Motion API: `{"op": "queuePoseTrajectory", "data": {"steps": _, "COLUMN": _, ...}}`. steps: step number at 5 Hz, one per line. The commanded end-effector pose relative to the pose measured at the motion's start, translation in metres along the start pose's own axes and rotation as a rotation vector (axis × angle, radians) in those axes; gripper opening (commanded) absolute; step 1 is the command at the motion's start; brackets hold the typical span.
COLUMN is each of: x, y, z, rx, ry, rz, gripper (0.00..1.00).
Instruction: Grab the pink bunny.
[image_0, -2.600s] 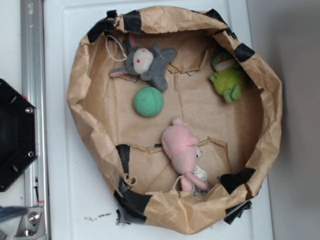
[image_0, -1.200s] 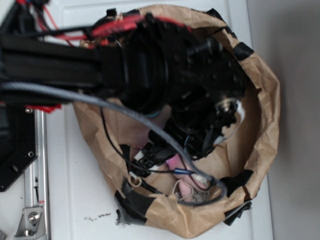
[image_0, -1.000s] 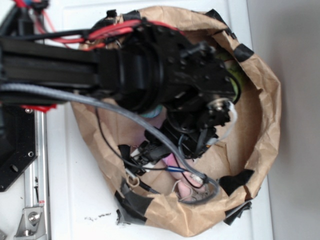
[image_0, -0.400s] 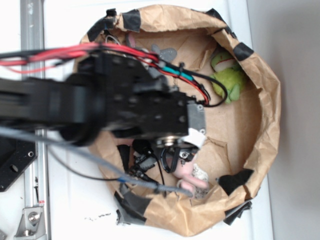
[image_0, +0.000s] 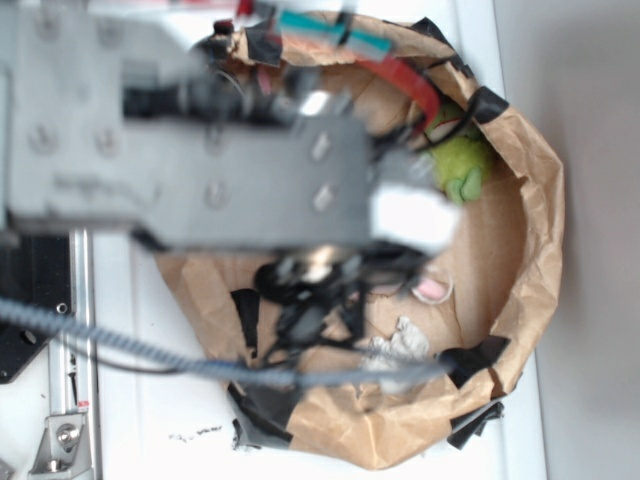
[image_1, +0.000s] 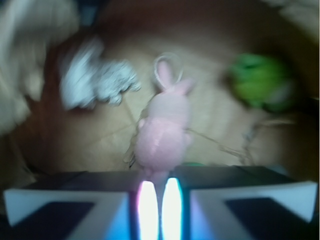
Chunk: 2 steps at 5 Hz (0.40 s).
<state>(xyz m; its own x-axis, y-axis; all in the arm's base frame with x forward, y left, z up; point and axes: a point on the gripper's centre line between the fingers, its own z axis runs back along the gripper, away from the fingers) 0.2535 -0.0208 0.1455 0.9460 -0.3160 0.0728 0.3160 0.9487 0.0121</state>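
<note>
Inside the paper-bag nest (image_0: 530, 180), wrist view: gripper (image_1: 159, 202) fingers nearly together, apparently pinching the pink bunny (image_1: 164, 135), which hangs off their tips; view blurred. Frog plush (image_1: 260, 82) right, crumpled white wad (image_1: 95, 80) left. Exterior view: arm (image_0: 200, 160) blocks most contents.

Arm (image_0: 200, 170) extends from the left, blurred, filling the upper-left of the exterior view. Gripper (image_1: 160, 192) sits at the near edge of the wrist view, fingers (image_1: 148, 210) nearly together, clamped on the bunny (image_1: 164, 135).
</note>
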Motion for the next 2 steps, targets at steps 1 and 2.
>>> {"op": "queuePoseTrajectory", "data": {"steps": 1, "x": 0.013, "y": 0.002, "z": 0.024, "rx": -0.056, "ry": -0.027, "rz": 0.286, "gripper": 0.00}}
{"op": "queuePoseTrajectory", "data": {"steps": 2, "x": 0.017, "y": -0.004, "z": -0.015, "rx": -0.093, "ry": 0.021, "rz": 0.244, "gripper": 1.00}}
